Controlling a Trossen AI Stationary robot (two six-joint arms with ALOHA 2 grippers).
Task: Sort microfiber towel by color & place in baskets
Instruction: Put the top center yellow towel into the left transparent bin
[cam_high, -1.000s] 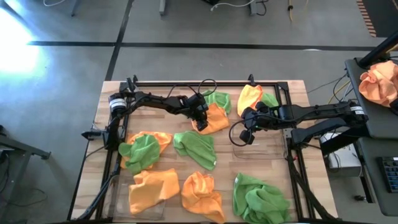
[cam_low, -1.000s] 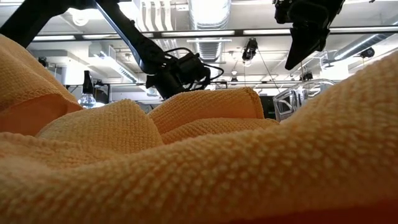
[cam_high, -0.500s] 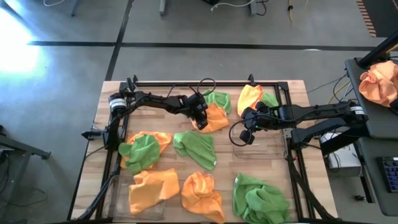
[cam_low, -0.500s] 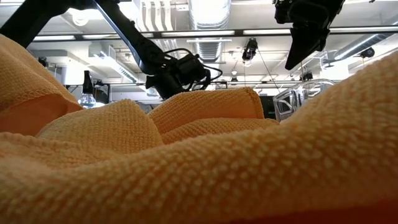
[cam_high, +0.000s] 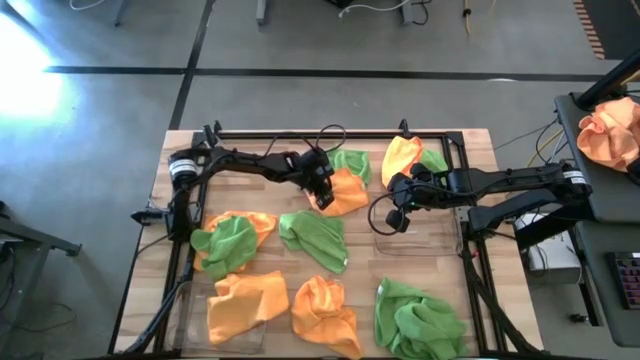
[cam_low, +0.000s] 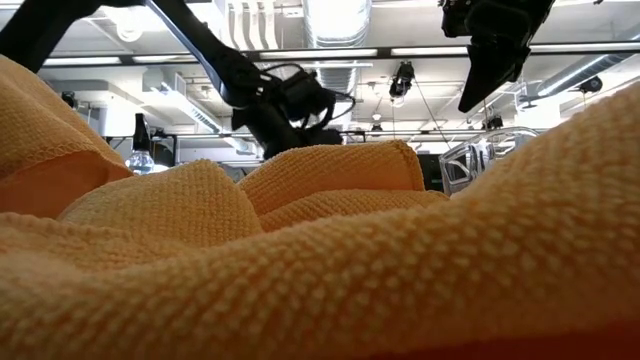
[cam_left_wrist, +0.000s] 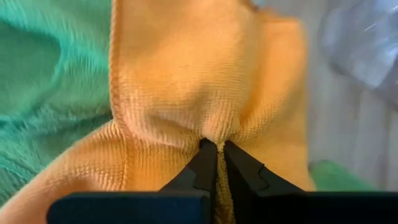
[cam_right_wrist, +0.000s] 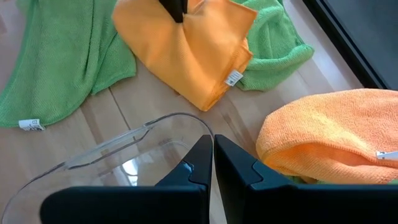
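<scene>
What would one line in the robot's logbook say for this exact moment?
left end effector: shut on orange towel | right end effector: shut, empty, above clear basket | sorting: under way

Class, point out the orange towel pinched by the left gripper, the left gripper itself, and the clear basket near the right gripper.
orange towel (cam_left_wrist: 205, 81), left wrist view, bunched middle.
left gripper (cam_left_wrist: 216, 149), left wrist view, fingertips.
clear basket (cam_right_wrist: 134, 140), right wrist view, rim.

Low view's table almost wholly hidden behind near orange towel.
</scene>
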